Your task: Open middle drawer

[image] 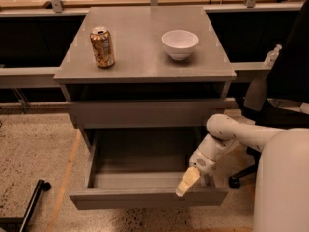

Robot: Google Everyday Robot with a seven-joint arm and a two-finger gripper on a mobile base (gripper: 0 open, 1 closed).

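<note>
**Q:** What does the figure show, from largest part to smallest?

**A:** A grey cabinet with a flat worktop [145,62]. Directly beneath the worktop is the top drawer [145,112], which is closed. Below that, the middle drawer [140,198] stands well out of the cabinet, its grey inside bare. A white arm [241,135] reaches in from the right. A white bowl [179,43] and a drinks can [102,46] stand well apart on the worktop. The end effector [187,182] sits at the outer side of the drawer front, near its right end. Whether it is released or clenched cannot be told.

**Q:** What could go wrong from here?

**A:** The task looks essentially done, so the risks lie in overdoing it. A further pull might run the drawer off its rails, or drag the cabinet and topple the can. A careless withdrawal might catch the front panel and push the drawer partway shut.
</note>
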